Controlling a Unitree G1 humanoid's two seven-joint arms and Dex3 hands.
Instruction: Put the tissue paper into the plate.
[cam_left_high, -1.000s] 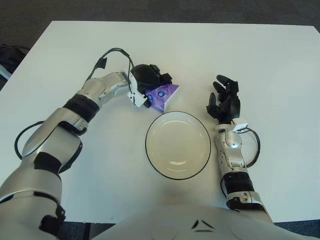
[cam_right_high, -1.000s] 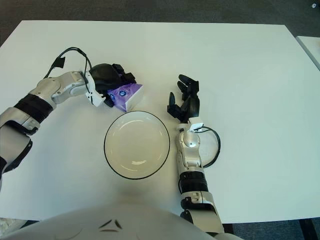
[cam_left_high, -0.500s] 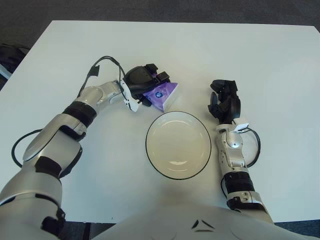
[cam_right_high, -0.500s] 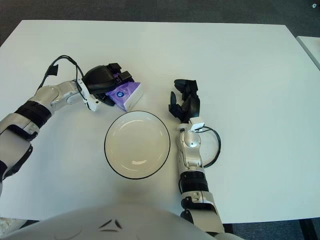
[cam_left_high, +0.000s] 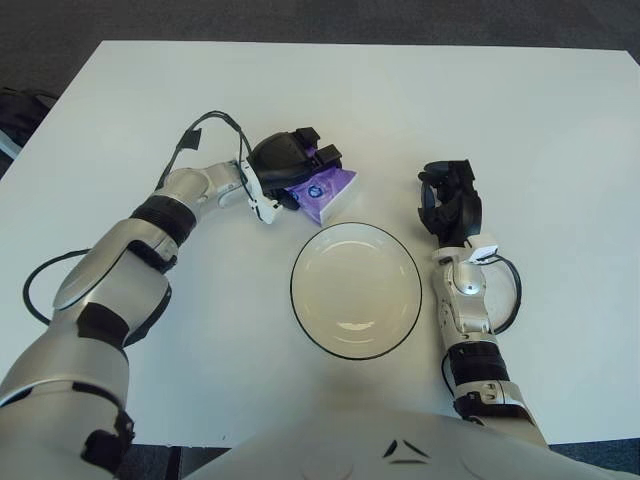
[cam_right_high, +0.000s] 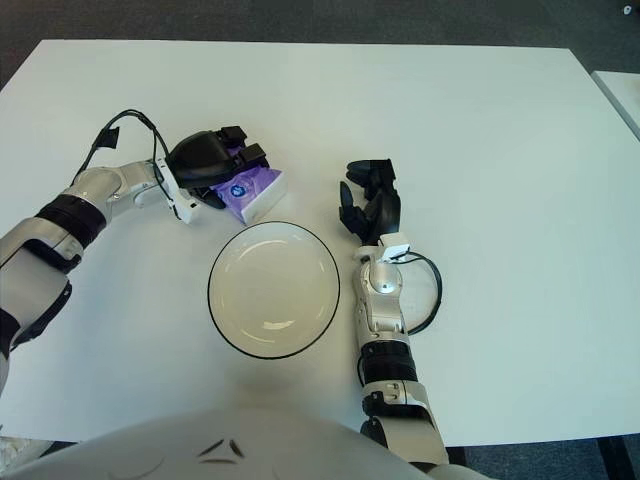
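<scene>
Table (cam_left_high: 540, 110): you see a white tabletop filling most of both eye views; dark floor borders it at the top and along the left edge.
Left arm (cam_left_high: 150, 225): it reaches from the lower left up and across the table toward the far-centre area; a black cable loops off the forearm near the wrist.
Right arm (cam_left_high: 465, 320): it runs up from the lower edge, just to the right of the plate; a black cable loops beside the wrist.
Plate (cam_left_high: 300, 270): you find a round white plate with a dark rim at table centre; it holds nothing; it sits between the two arms.
Left hand (cam_left_high: 290, 165): it sits on top of the tissue packet, beyond the plate's far-left rim; its dark fingers are curled over the packet's left end, gripping it.
Right hand (cam_left_high: 450, 200): it shows to the right of the plate's far rim, pointing away from you; its fingers are curled inward and hold nothing.
Tissue packet (cam_left_high: 325, 192): purple and white; it lies just beyond the plate's far-left rim, outside the plate; its left part is covered by the left hand; whether it touches the tabletop cannot be told.
</scene>
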